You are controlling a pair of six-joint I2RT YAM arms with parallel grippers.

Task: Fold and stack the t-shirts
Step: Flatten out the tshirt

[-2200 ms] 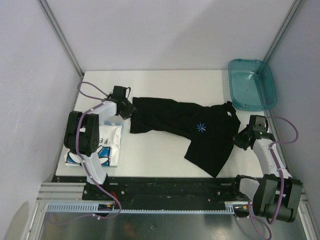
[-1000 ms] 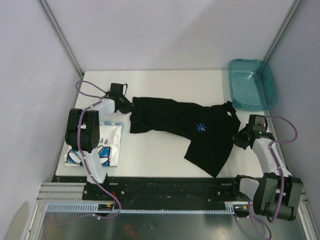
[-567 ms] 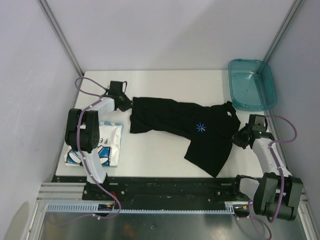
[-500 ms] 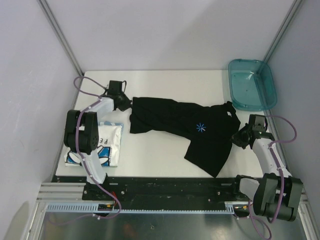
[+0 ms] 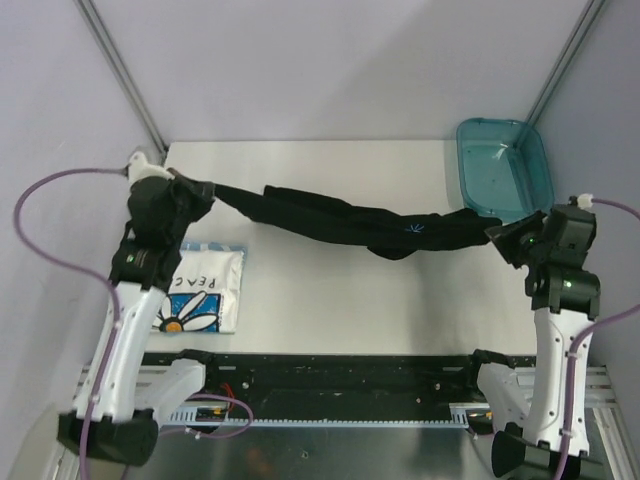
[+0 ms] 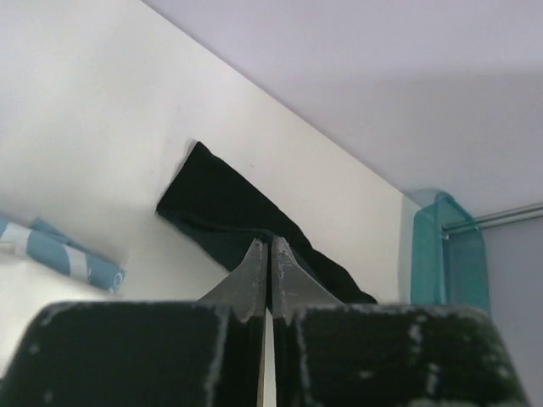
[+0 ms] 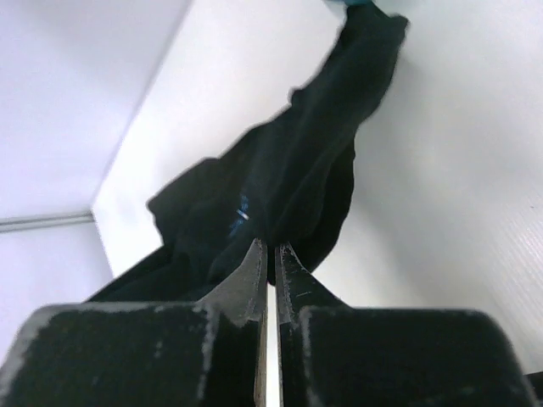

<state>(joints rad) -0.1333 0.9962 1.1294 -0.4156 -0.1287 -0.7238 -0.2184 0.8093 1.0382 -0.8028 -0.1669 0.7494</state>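
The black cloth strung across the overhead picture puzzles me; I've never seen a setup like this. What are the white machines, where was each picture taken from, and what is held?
The machines are two robot arms bolted at the near edge of a table. The wide picture looks down from above and behind them; the other two come from a camera on each wrist. The left tool and right tool are each shut on one end of a black t-shirt, stretched between them. A folded white t-shirt with a daisy print lies by the left arm; a teal bin sits at the far right corner.
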